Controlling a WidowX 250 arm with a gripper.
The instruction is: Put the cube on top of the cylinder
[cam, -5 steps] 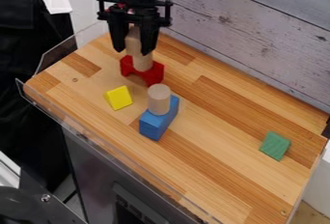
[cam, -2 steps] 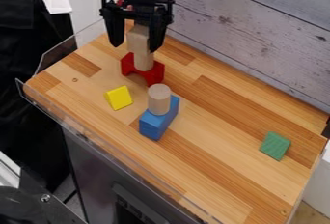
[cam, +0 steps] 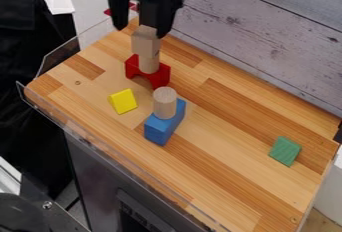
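The cube is sitting on top of the cylinder, and its edge is reaching a little past the cylinder toward the view's left. This cylinder is standing upright on the red arch block, so the tower is having three levels. By my judgement the placing is done, and only the going away of the arm is remaining.

The black gripper is hanging just above the cube, its fingers spread and pinching nothing. The lower fingertip is appearing very near to the cube's top; whether it is touching, I cannot tell. If the arm is going sideways before it is rising enough, this finger could be pushing the cube off. Because the cube is not sitting fully centred, also a small knock could be tipping it.

Nearer to the camera, the yellow block is lying on the wooden table, and another cylinder is standing on the blue block. Farther right, the green block is lying well apart.
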